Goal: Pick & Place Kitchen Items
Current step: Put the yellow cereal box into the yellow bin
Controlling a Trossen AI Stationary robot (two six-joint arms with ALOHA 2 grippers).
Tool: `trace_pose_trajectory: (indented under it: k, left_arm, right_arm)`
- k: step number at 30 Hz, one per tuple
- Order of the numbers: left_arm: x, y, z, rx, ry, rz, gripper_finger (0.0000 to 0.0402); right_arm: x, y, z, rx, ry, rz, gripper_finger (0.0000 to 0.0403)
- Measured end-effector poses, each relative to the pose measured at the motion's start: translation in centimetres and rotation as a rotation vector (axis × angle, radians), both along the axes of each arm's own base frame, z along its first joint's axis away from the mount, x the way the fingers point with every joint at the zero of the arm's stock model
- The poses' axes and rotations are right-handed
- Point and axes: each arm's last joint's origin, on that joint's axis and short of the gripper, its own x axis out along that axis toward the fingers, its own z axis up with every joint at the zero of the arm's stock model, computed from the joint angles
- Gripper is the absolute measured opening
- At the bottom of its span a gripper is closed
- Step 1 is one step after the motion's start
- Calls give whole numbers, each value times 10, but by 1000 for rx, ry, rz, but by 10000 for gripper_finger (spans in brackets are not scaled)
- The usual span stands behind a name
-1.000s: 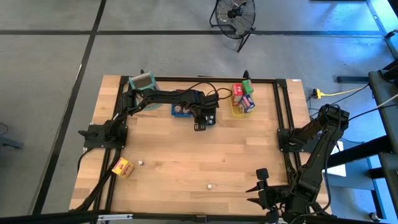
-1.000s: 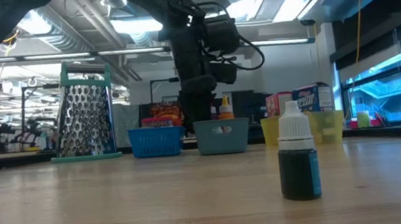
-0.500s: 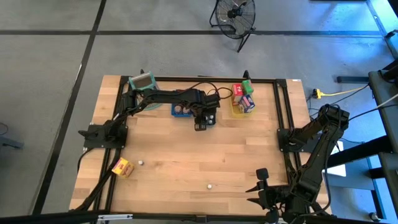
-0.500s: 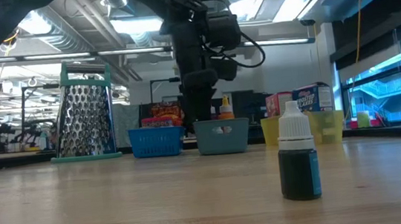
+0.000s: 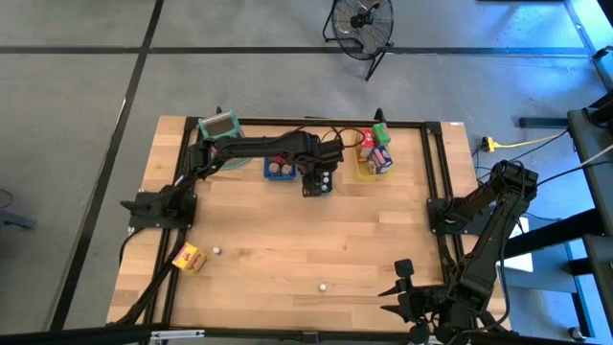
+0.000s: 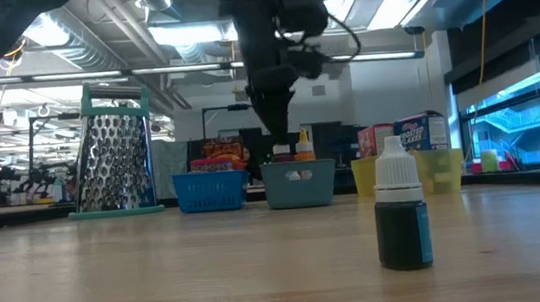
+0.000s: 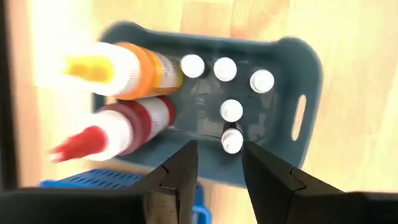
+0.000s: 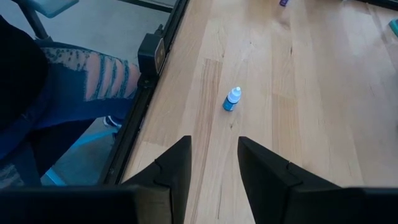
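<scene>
The left end effector [image 7: 219, 167] hangs with its jaws parted and empty directly above the grey plastic tray [image 7: 301, 74], where five tiny white-capped bottles [image 7: 231, 111] stand beside two upright squeeze bottles, one orange-yellow [image 7: 127, 68], one red [image 7: 121, 129]. Another small blue dropper bottle [image 8: 232, 99] stands alone on the wooden surface [image 5: 287, 240], ahead of the waiting, open right end effector [image 8: 212, 163]. Light, rigid and probably slick, it would be best pinched around its body below the cap.

Blue tray [image 7: 93, 180] cut off at edge; grey tray's [image 6: 299, 190] contents mostly visible
</scene>
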Motion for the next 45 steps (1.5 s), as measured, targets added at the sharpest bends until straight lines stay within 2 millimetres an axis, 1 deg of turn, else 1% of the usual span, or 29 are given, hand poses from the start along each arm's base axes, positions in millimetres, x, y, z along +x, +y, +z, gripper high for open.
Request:
trace_pose_trajectory:
  k: [4, 8, 12, 15, 17, 21, 25, 28, 32, 37, 42, 45]
  left_arm:
    - [1, -8, 24, 8, -6, -7, 116]
    - [-1, -24, 53, 5, -14, -25, 117]
    - [-9, -47, 79, -12, 20, -25, 118]
    - [-21, -65, 93, -49, 77, 38, 116]
    - [-22, -78, 100, -100, 25, 93, 116]
    - [-34, -101, 119, -208, -30, 166, 116]
    - [-38, -116, 125, -202, -53, 141, 112]
    - [-45, -125, 134, -170, -73, 145, 111]
    - [-46, -134, 134, -137, -78, 114, 115]
    - [-47, -138, 136, -15, -110, 155, 124]
    - [-47, -139, 136, 13, -117, 164, 133]
    - [-47, -138, 136, 40, -122, 169, 152]
  right_arm:
    - [0, 0, 0, 5, 6, 5, 133]
    - [0, 1, 0, 20, 18, 11, 133]
    - [0, 1, 0, 42, 27, 3, 133]
    - [-1, 2, -1, 62, 52, 15, 133]
    - [-1, 2, 0, 69, 56, 18, 133]
    - [-1, 2, 0, 70, 55, 19, 133]
    - [-1, 2, -1, 59, 57, 22, 133]
    - [0, 1, -1, 35, 51, 31, 133]
    - [0, 0, -1, 20, 55, 33, 133]
    - [0, 0, -1, 16, 55, 34, 133]
    - [0, 0, -1, 16, 55, 34, 133]
    - [0, 0, -1, 17, 55, 34, 133]
